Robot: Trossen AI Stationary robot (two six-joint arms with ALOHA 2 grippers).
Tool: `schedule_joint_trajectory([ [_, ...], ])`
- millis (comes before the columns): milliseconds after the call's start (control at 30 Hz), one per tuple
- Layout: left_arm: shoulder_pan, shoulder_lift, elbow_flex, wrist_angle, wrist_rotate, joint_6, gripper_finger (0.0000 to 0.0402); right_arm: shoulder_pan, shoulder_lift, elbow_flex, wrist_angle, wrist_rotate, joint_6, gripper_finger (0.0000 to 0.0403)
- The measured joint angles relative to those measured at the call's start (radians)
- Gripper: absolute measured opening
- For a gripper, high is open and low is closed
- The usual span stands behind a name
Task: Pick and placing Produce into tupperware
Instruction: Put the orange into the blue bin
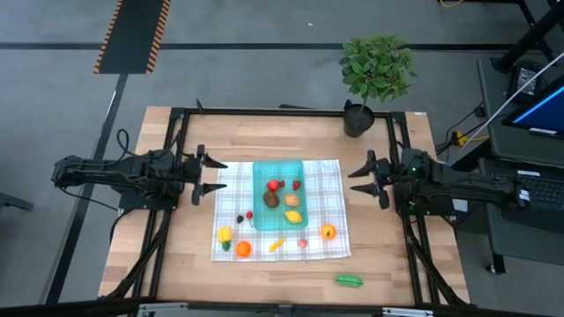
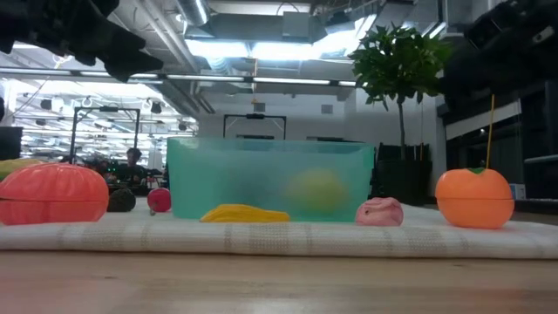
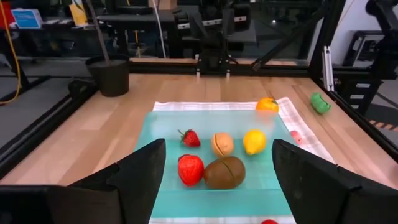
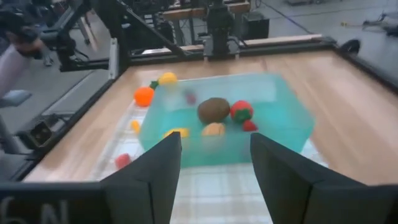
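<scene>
Tupperware sits between both end effectors — left, right — open, empty, level.

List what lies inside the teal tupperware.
Inside the tupperware: a red piece, a brown one, a strawberry, a tan piece and a yellow lemon. Nothing looks covered.

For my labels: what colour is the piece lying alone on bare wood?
Green, clearest in the high view.
</scene>
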Motion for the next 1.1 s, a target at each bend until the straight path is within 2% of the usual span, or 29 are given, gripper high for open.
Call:
schedule_joint_trajectory([
  [233, 0.000, -0.001, 0.000, 0.000, 0.000, -0.001, 0.0286, 0.117, -0.039, -0.007, -0.110, 0.053, 0.130, 0.0195],
  [467, 0.000, -0.001, 0.000, 0.000, 0.000, -0.026, 0.0286, 0.315, -0.003, -0.008, -0.109, 0.219, 0.217, 0.0195],
  [600, 0.000, 0.000, 0.000, 0.000, 0.000, -0.048, 0.0286, 0.451, 0.032, -0.008, -0.026, 0.312, 0.223, 0.0195],
  [867, 0.000, 0.000, 0.000, 0.001, 0.000, -0.079, 0.0286, 0.704, 0.159, 0.004, 0.023, 0.561, 0.299, 0.0195],
  [1100, 0.000, 0.000, 0.000, 0.001, 0.000, -0.104, 0.0286, 0.840, 0.362, 0.141, 0.001, 0.713, 0.320, 0.0195],
])
